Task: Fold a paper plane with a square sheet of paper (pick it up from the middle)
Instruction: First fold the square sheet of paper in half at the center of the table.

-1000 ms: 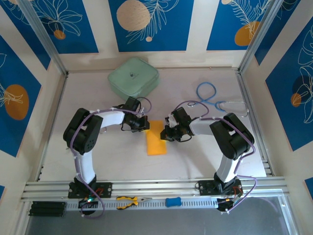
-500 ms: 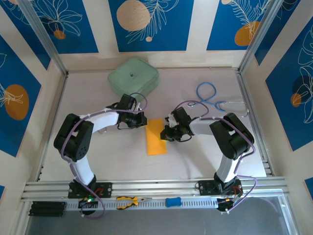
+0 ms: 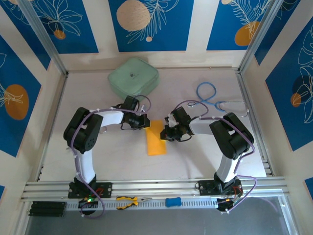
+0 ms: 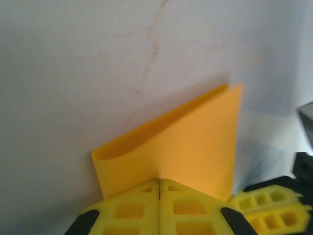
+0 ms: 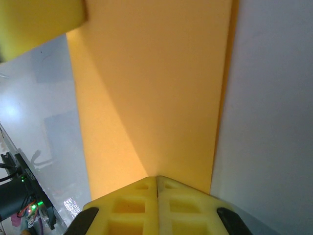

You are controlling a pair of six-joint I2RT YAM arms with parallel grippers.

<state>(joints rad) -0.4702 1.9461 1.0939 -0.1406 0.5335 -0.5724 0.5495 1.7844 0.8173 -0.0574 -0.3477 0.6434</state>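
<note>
The folded sheet of thin orange-yellow paper [image 3: 156, 139] lies near the middle of the pale desk [image 3: 195, 156] as a narrow strip, between the two arms. The left gripper [image 4: 159, 188] has its yellow jaws pressed fully together, with the tips at the paper's far left corner — there the upper layer bows up a little. The right gripper [image 5: 157, 183] has its jaws closed too, tips at the paper's right edge. Whether either one really pinches the paper, I cannot tell.
</note>
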